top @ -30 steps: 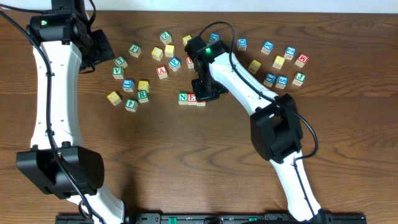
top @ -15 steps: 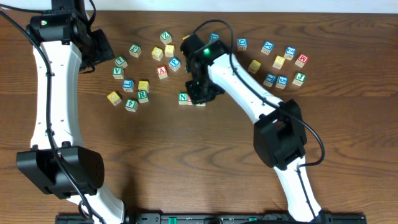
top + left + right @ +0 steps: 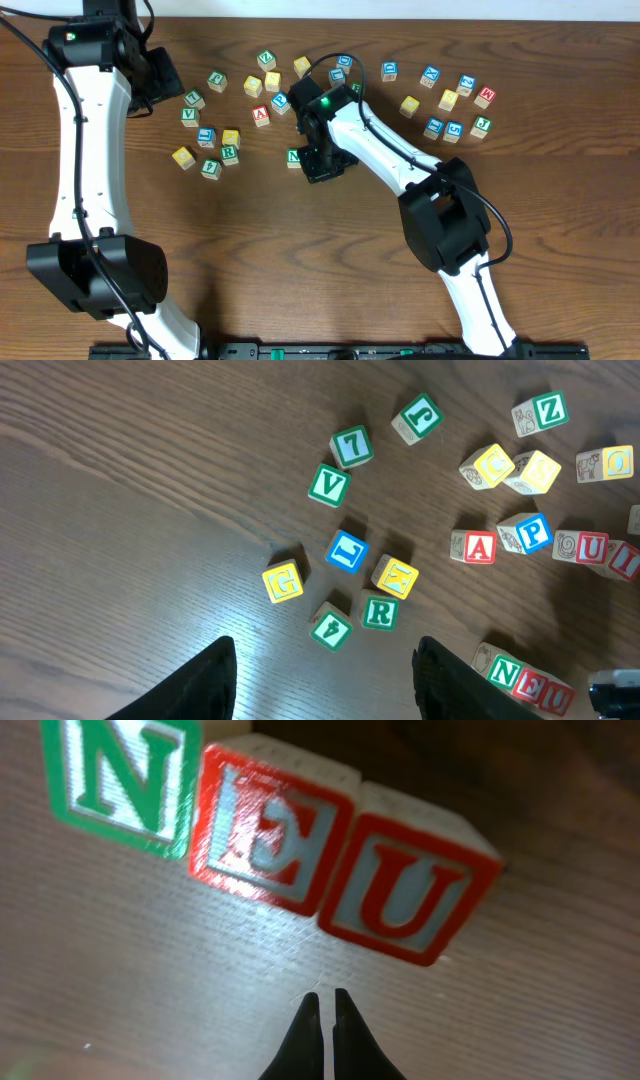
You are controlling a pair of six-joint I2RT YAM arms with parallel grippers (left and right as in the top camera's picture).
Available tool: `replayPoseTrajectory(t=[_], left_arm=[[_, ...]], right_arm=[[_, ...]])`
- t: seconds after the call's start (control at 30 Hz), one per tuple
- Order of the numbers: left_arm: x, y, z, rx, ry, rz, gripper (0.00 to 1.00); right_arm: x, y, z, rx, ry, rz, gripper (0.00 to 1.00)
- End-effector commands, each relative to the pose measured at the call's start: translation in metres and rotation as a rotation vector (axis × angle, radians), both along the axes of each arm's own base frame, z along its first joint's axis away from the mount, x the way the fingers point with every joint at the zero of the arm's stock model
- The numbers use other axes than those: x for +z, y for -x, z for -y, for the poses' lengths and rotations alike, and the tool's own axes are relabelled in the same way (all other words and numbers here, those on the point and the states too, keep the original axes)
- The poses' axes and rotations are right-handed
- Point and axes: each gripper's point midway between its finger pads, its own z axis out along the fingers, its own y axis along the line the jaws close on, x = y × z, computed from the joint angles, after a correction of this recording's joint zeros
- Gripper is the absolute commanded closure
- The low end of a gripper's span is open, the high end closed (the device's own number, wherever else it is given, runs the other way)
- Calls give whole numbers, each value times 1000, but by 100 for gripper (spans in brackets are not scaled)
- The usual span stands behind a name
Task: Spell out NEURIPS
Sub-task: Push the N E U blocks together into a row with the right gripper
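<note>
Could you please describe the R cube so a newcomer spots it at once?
From overhead, find the cube cluster beside the left arm. The R cube lies at its lower right, just below a yellow cube; only it shows a green R.

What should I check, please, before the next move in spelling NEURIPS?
1. N, E, U side by side, in order: ok.
2. right gripper shut, holding nothing: ok.
3. left gripper open, holding nothing: ok.
4. green R block found, letter up: ok.
5. Finger room around it: not ok; the yellow block and green 4 block crowd it.
6. blue P block found: ok.
</note>
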Motion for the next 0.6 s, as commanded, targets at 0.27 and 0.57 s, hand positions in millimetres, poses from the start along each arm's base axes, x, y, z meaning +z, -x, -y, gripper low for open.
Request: replayPoseTrajectory(t=[0.27,0.57], left_arm=[[-5,0,1,7,3,-14,44],[-5,0,1,7,3,-14,44]], right_arm=[[5,-15,0,0,8,86,99],[5,-17,-1,-1,2,94,99]])
